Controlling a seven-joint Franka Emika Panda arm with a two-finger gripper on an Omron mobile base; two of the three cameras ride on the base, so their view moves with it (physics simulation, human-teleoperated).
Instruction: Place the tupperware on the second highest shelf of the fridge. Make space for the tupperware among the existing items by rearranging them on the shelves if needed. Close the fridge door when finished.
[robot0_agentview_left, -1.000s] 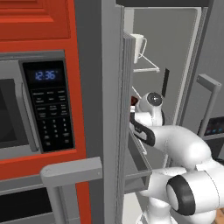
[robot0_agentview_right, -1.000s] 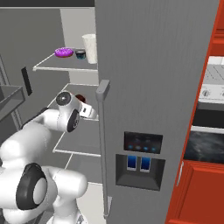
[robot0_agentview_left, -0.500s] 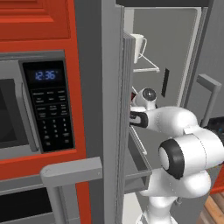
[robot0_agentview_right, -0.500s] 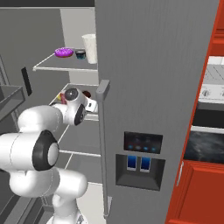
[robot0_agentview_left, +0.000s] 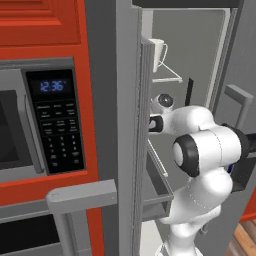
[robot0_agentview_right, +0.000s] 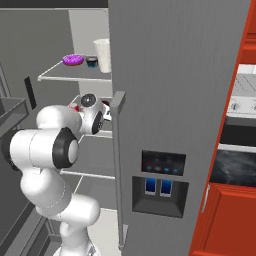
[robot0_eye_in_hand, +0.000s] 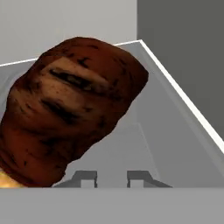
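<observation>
Up close in the hand view, a dark brown round lump (robot0_eye_in_hand: 72, 109) lies on the grey fridge shelf. My gripper (robot0_eye_in_hand: 112, 177) is just in front of it, its two tips slightly apart and open, with nothing seen between them. From the right base view my hand (robot0_agentview_right: 94, 114) reaches into the fridge (robot0_agentview_right: 175, 75) at the level of the second highest shelf (robot0_agentview_right: 102, 134). A red bit of the tupperware (robot0_agentview_right: 75, 106) shows beside it. The left base view has my hand (robot0_agentview_left: 156, 123) partly behind a grey panel.
The top shelf (robot0_agentview_right: 55, 76) holds a purple donut (robot0_agentview_right: 72, 60), a dark cup (robot0_agentview_right: 91, 61) and a white jug (robot0_agentview_right: 102, 55); the jug (robot0_agentview_left: 159, 52) shows again. The open fridge door's bin (robot0_agentview_right: 10, 107) is left of the arm. The dispenser door (robot0_agentview_right: 165, 170) stands right.
The arm's elbow has swung up and farther from the cameras. The hand has stayed at the same shelf.
</observation>
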